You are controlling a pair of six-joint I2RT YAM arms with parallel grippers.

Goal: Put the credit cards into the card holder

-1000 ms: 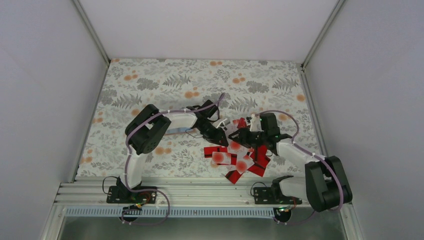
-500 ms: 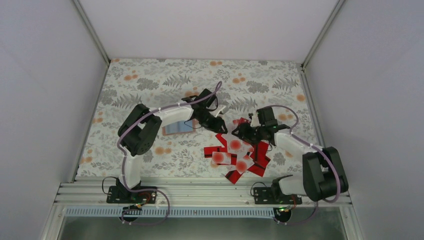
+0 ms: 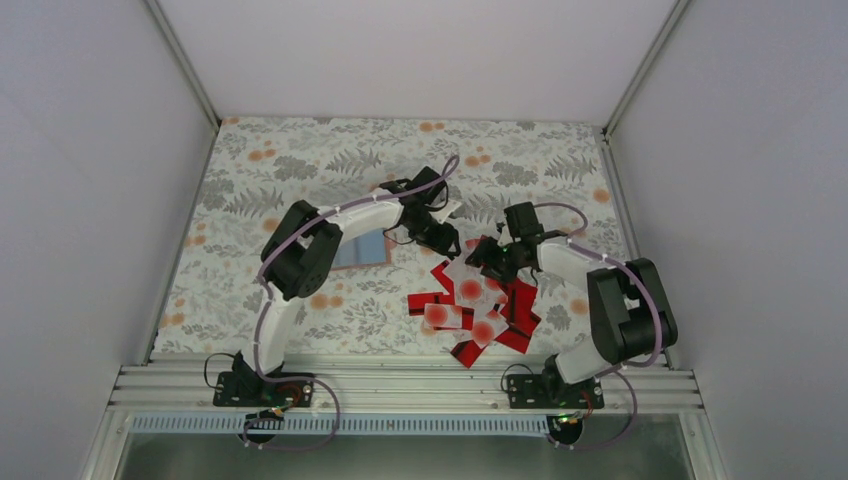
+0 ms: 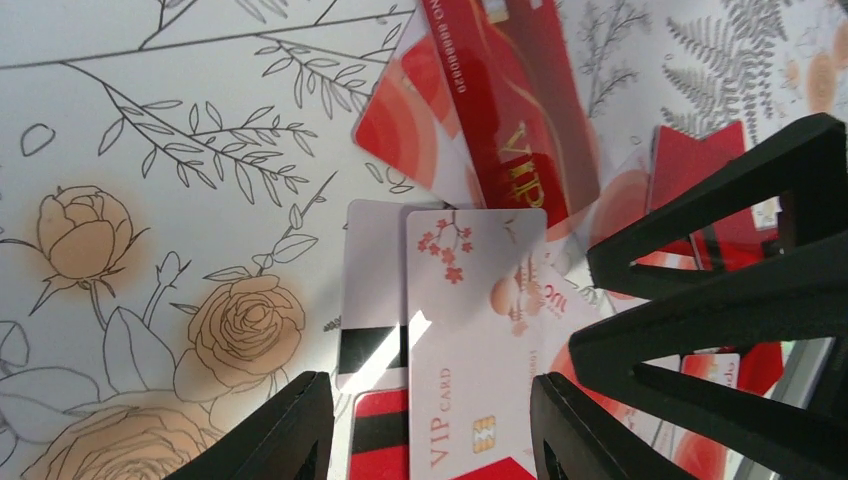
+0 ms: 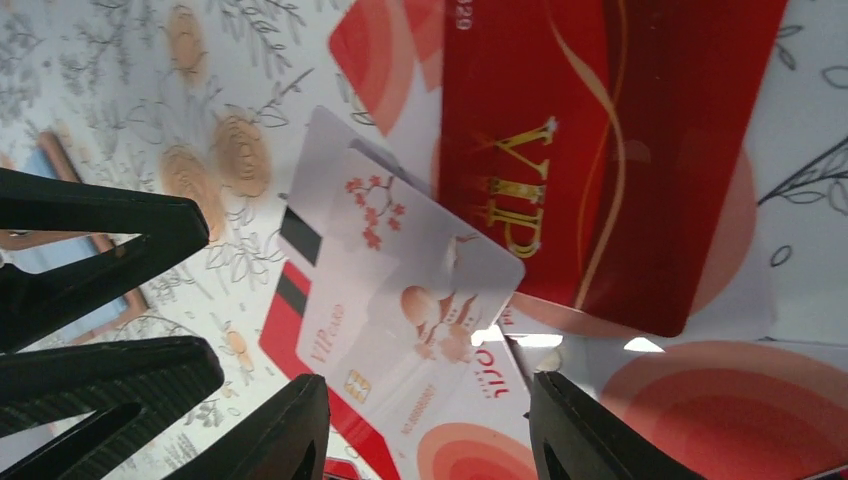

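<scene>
Both arms reach in over the table and meet nose to nose at the far edge of the heap of credit cards (image 3: pixel 475 310). The cards are thin, glossy rectangles with rounded corners, fanned and overlapping. Some are deep red with a black stripe and others are white with a soft red blot.

The left gripper (image 4: pixel 428 400) has its black, wedge-shaped fingers spread apart and grips nothing. Below the gap lies a white card (image 4: pixel 475 330) printed with small blossoms and a gold chip, flat on top of other cards. Just beyond it is a shiny red card (image 4: pixel 510 100) with gold lettering and a curling gold line.

The right gripper (image 5: pixel 430 400) is parted as well and holds nothing. It hangs over the same white and red cards from the opposite side, and the two sets of fingers are close together.

The card holder (image 3: pixel 362 250) sits on its own to the left of the heap, partly under the left forearm. It is a small flat piece with a pale bluish-grey face and a tan-brown rim, and neither claw touches it.

The tablecloth (image 3: pixel 300 160) is matte, with grey ferns, outlined roses and orange blooms.
</scene>
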